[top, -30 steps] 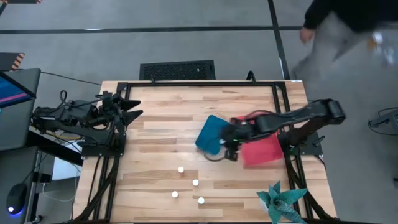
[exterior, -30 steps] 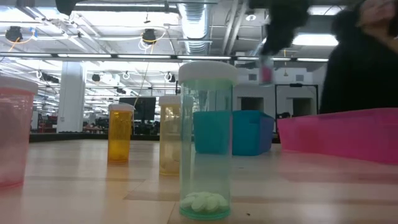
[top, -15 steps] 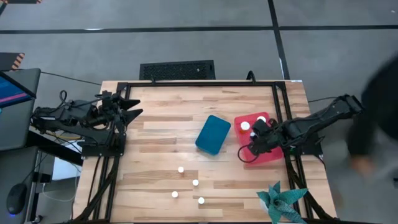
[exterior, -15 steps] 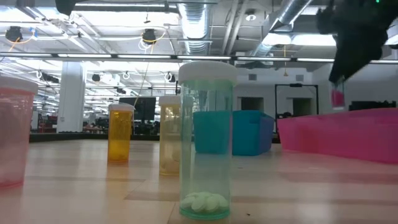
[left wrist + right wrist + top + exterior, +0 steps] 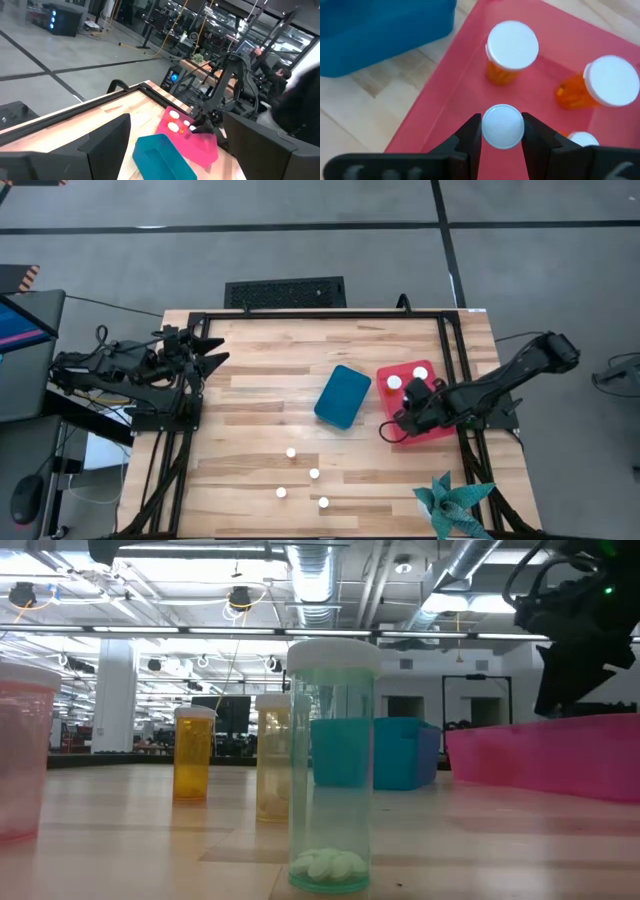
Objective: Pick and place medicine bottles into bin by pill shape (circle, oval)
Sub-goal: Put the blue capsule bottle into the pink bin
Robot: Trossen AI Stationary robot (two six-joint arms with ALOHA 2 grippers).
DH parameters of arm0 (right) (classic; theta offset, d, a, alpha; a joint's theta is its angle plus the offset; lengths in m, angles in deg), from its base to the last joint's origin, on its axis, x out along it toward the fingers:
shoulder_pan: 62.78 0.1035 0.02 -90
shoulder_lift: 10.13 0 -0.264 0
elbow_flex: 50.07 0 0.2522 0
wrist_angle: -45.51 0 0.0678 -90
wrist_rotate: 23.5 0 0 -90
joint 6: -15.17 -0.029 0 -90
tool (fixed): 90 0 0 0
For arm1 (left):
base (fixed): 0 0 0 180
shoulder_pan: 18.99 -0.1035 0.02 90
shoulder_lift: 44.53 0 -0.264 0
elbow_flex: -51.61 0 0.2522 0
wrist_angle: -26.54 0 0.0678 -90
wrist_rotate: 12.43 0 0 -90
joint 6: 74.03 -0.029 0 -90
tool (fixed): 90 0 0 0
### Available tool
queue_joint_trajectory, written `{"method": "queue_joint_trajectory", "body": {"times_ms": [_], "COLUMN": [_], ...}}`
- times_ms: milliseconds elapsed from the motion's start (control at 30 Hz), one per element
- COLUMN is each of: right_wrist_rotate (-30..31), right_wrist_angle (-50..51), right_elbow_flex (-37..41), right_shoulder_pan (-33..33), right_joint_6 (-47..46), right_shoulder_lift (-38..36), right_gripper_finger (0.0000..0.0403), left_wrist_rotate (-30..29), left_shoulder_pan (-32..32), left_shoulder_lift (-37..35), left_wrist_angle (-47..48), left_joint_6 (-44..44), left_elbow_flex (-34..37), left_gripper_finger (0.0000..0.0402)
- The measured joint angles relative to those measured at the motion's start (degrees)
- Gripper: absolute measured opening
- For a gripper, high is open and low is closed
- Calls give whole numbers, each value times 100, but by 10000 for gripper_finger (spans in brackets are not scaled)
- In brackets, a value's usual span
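Observation:
My right gripper [image 5: 408,416] is over the red bin [image 5: 436,430], shut on a white-capped medicine bottle [image 5: 503,126]. Two orange white-capped bottles [image 5: 511,47] [image 5: 610,80] stand in the red bin, and another white cap [image 5: 582,140] shows beside my finger. The teal bin [image 5: 342,395] lies to its left. Several more bottles [image 5: 290,452] [image 5: 323,502] stand upright on the table near the front edge. My left gripper [image 5: 214,358] is open and empty at the table's left edge. My right gripper pinches the bottle's white cap [image 5: 503,131] between its two fingers, one on each side of the cap's rim. The fingers come from above, pointing down into the red bin. The cap hides the bottle's body, so whether its base stands on the bin floor cannot be told.
A teal paper plant [image 5: 452,502] stands at the table's near right corner. In the low view a clear green bottle [image 5: 333,765] with white pills stands closest, with an orange [image 5: 194,755], a yellow [image 5: 272,755] and a pink one [image 5: 20,750] around it.
My right gripper has carried the bottle from beside the teal bin toward the table's right edge, over the red bin, and then gone down into it, still shut on the bottle. A person at the far right has left the view.

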Motion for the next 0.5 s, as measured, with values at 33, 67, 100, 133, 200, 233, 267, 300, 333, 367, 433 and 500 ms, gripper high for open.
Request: {"method": "queue_joint_trajectory", "body": {"times_ms": [33, 67, 100, 133, 200, 233, 267, 300, 333, 367, 433, 500], "right_wrist_rotate": [45, 88, 136, 176, 246, 273, 299, 313, 314, 314, 314, 313], "right_wrist_angle": [-8, -12, -19, -36, -71, -84, -92, -99, -122, -160, -253, -328], "right_elbow_flex": [0, 0, 0, 0, 0, 0, 0, 0, 0, 0, 0, 0], "right_shoulder_pan": [0, -4, -16, -15, -15, -15, -15, -15, -15, -15, -15, -15], "right_joint_6": [2, 2, 0, 1, -1, -24, -75, -104, -105, -101, -101, -101], "right_shoulder_lift": [47, 99, 151, 207, 336, 400, 463, 524, 583, 634, 733, 779], "right_gripper_finger": [124, 124, 124, 124, 124, 124, 124, 124, 124, 124, 124, 124], "left_wrist_rotate": [-17, -24, -33, -36, -66, -68, -70, -70, -70, -70, -71, -72], "left_shoulder_pan": [2, 1, 1, 0, 0, 2, 0, 2, 2, 0, 0, 0], "left_shoulder_lift": [0, 0, 0, 0, 0, 0, 0, 0, 0, 0, 0, 0], "left_wrist_angle": [1, 1, 1, 1, 1, 1, 1, 1, 1, 2, 1, 2], "left_joint_6": [0, 0, 0, 0, 0, 0, 0, 0, 0, 0, 0, 0], "left_elbow_flex": [0, 0, 0, 0, 0, 0, 0, 0, 0, 0, 0, 0], "left_gripper_finger": [312, 312, 312, 312, 312, 312, 312, 312, 312, 312, 312, 312]}}
